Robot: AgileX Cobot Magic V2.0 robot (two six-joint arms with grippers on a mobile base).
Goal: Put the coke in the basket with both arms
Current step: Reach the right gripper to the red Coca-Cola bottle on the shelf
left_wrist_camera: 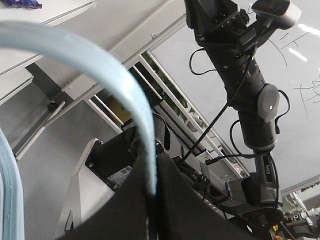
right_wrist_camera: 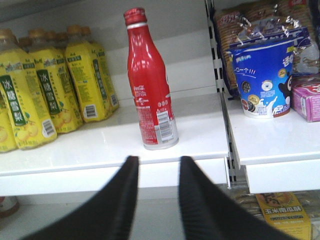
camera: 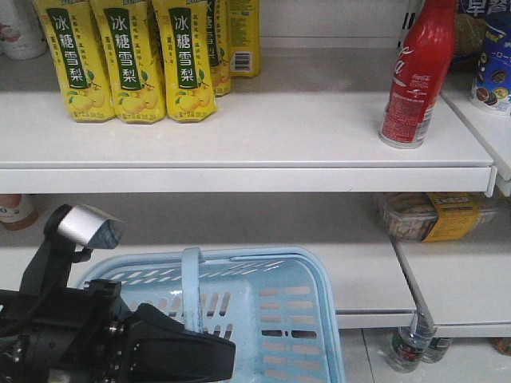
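The coke [camera: 417, 76], a slim all-red bottle with a red cap, stands upright near the right end of the upper white shelf [camera: 239, 152]. In the right wrist view the coke [right_wrist_camera: 150, 85] is just beyond my right gripper [right_wrist_camera: 159, 162], which is open, empty, and slightly below and in front of the shelf edge. The light blue basket [camera: 295, 319] hangs low in front of the lower shelf. Its strap handle [left_wrist_camera: 100, 65] curves down into my left gripper [left_wrist_camera: 152, 192], which is shut on it. My left arm [camera: 160, 347] sits at the basket's near left.
Yellow pear-drink bottles [camera: 128, 64] fill the upper shelf's left side. A blue snack cup [right_wrist_camera: 262, 80] and a pink box [right_wrist_camera: 307, 100] stand on the neighbouring shelf right of a slotted upright [right_wrist_camera: 222, 100]. Packaged food [camera: 431, 215] lies on the lower shelf. Bottles [camera: 407, 347] stand on the shelf below.
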